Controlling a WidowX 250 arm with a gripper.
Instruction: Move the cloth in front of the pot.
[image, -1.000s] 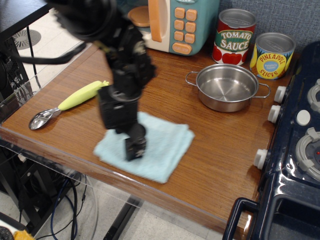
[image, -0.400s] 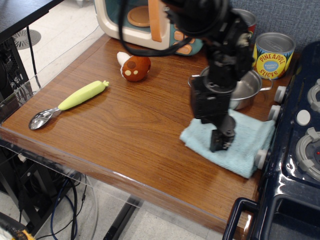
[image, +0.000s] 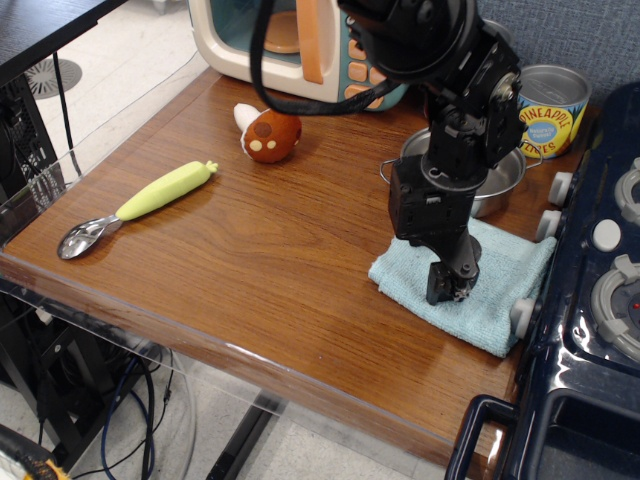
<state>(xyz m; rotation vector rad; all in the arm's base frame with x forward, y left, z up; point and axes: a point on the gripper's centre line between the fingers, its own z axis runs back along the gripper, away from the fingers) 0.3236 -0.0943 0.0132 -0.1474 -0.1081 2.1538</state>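
Observation:
The light blue folded cloth (image: 497, 283) lies on the wooden table, just in front of the pot and against the toy stove's knobs. The shiny steel pot (image: 500, 176) stands behind it, partly hidden by my arm. My gripper (image: 447, 286) points down onto the cloth's left half. Its fingers are together and pinch the fabric.
A toy mushroom (image: 268, 135) and a green-handled scoop (image: 140, 205) lie to the left. A toy microwave (image: 262, 40) and a pineapple can (image: 551, 108) stand at the back. The dark blue toy stove (image: 600, 300) borders the right side. The table's front edge is close to the cloth.
My gripper has dragged the cloth from the table's front middle to the right, to a spot in front of the pot. In the last moment it shifted only slightly further right.

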